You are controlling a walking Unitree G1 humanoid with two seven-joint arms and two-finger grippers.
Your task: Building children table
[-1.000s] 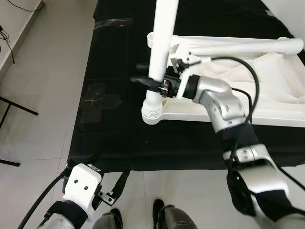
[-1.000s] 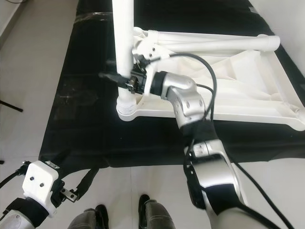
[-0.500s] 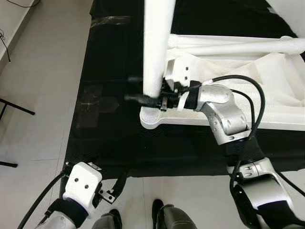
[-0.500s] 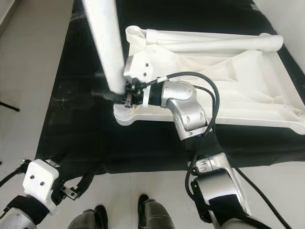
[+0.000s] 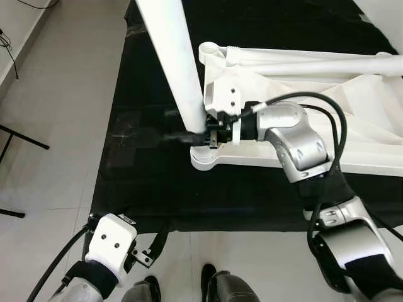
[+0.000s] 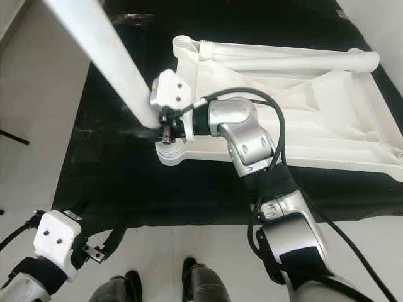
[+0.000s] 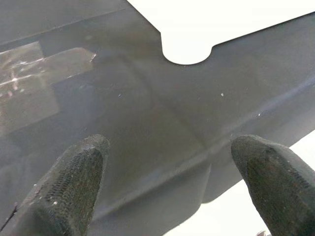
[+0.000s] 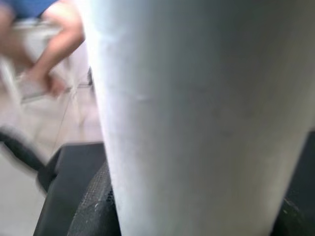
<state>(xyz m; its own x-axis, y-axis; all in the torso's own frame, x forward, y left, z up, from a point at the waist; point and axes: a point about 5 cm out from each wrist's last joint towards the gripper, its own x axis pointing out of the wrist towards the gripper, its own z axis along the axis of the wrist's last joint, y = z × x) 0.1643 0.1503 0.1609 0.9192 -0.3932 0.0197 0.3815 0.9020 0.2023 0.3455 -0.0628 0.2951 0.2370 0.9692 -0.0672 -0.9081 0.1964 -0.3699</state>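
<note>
Table leg (image 5: 173, 56) in right gripper (image 5: 189, 129)

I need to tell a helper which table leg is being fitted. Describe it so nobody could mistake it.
On the black-covered table lies the upturned white plastic tabletop. At its near-left corner, the right gripper clamps a thick white plastic tube leg just above the round corner socket. Unlike the two white legs lying flat along the tabletop's far edge, this one stands up, tilted.
</note>
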